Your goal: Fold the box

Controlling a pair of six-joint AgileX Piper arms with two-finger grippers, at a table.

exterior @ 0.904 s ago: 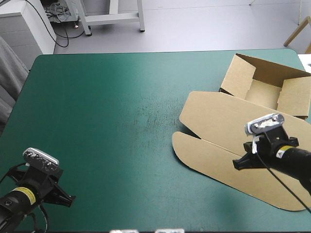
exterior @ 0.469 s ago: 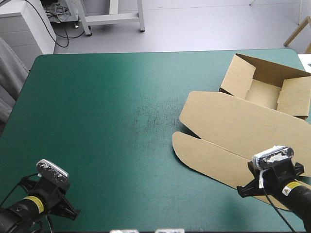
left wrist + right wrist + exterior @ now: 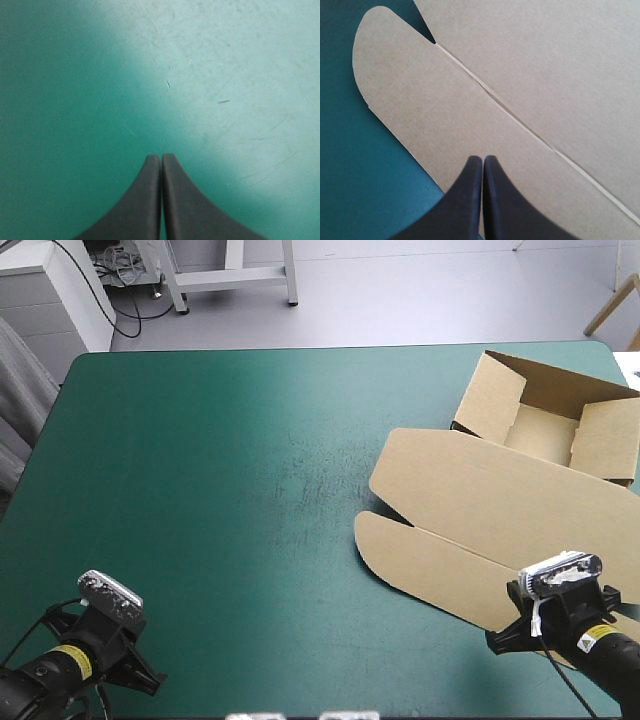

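Note:
The brown box (image 3: 545,425) stands as an open tray at the table's far right, three walls raised. Its lid (image 3: 480,490) lies flat toward the front, ending in a rounded flap (image 3: 425,560). My right gripper (image 3: 492,640) is shut and empty, low over the flap's front edge near the table's front right. In the right wrist view its tips (image 3: 483,159) meet above the flap (image 3: 420,100), the crease to the lid (image 3: 545,60) just ahead. My left gripper (image 3: 158,683) sits shut at the front left corner, far from the box. The left wrist view has its shut tips (image 3: 161,157) over bare cover.
Teal-green cover (image 3: 220,470) runs from the box's flap to the table's left edge. The tray reaches the table's right edge, and the lid's front corner lies under my right arm.
Both arms have drawn back toward the table's front edge. The right gripper left the lid's middle and now hangs over the flap's front edge. The box has not moved.

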